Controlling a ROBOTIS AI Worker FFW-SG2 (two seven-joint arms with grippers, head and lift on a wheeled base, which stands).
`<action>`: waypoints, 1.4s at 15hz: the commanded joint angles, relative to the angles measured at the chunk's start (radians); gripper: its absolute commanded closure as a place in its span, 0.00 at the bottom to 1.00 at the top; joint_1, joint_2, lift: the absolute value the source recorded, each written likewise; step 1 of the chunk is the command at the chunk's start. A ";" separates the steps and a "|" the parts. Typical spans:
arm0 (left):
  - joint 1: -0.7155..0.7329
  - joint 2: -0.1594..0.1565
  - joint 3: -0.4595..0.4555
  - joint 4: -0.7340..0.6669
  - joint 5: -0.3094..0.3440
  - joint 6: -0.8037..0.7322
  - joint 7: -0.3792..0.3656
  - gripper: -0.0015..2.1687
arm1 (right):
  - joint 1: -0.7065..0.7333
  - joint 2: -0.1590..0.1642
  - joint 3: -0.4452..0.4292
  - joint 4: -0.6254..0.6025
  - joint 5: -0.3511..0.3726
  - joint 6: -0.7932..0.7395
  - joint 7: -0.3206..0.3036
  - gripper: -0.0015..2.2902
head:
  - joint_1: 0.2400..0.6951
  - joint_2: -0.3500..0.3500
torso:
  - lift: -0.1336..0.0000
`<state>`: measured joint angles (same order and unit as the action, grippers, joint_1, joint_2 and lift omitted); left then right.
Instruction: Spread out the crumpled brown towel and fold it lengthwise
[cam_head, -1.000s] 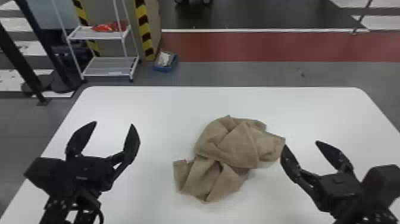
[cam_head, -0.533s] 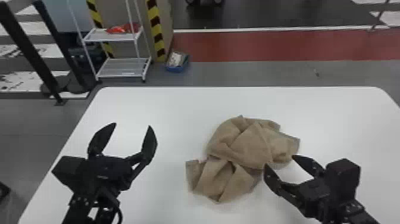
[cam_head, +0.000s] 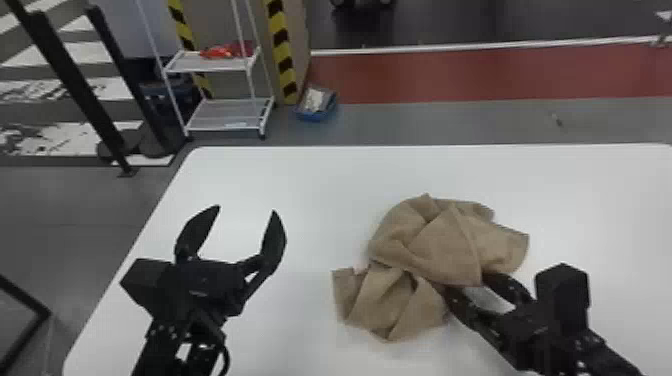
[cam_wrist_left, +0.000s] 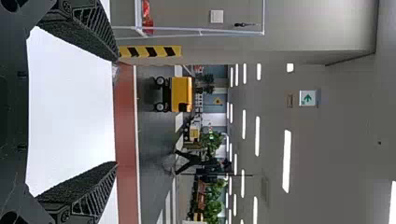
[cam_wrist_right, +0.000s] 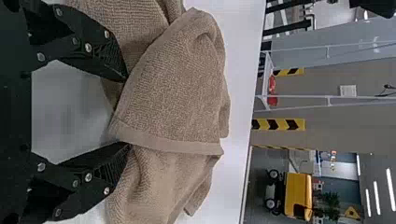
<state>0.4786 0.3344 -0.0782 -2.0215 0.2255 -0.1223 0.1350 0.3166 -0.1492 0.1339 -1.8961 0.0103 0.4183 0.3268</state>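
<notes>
In the head view the brown towel (cam_head: 430, 245) lies crumpled in a heap on the white table, right of centre. My right gripper (cam_head: 467, 292) is at the heap's near right side, fingertips against its folds. The right wrist view has the right gripper (cam_wrist_right: 126, 112) open, with a hemmed edge of the towel (cam_wrist_right: 173, 93) just beyond and between its tips. My left gripper (cam_head: 245, 207) stands open over the table's left part, away from the cloth; in the left wrist view the left gripper (cam_wrist_left: 116, 112) has nothing between its fingers.
The white table (cam_head: 280, 180) reaches under both arms, with its left edge beneath my left arm. Beyond its far edge stand a white shelf rack (cam_head: 220, 117) and a blue box (cam_head: 317, 105) on the floor.
My right gripper has moved left and inward from the towel's right side to its near folds. The head view has turned toward the left. The towel keeps its crumpled shape.
</notes>
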 joint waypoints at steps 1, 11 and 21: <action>-0.002 0.000 0.000 0.006 0.000 -0.001 0.000 0.05 | -0.001 0.000 0.001 -0.009 -0.003 0.001 0.000 0.48 | 1.00 0.71 | 0.08; -0.009 0.002 -0.012 0.009 0.000 -0.001 -0.005 0.05 | 0.030 0.007 0.027 -0.098 0.097 0.063 -0.041 0.26 | 1.00 0.70 | 0.08; -0.006 0.008 -0.012 0.012 0.000 -0.004 -0.003 0.05 | -0.027 0.007 0.047 -0.089 0.114 0.127 -0.037 0.70 | 1.00 0.70 | 0.08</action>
<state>0.4721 0.3420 -0.0905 -2.0083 0.2255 -0.1256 0.1319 0.2877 -0.1421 0.1804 -1.9764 0.1191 0.5391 0.2877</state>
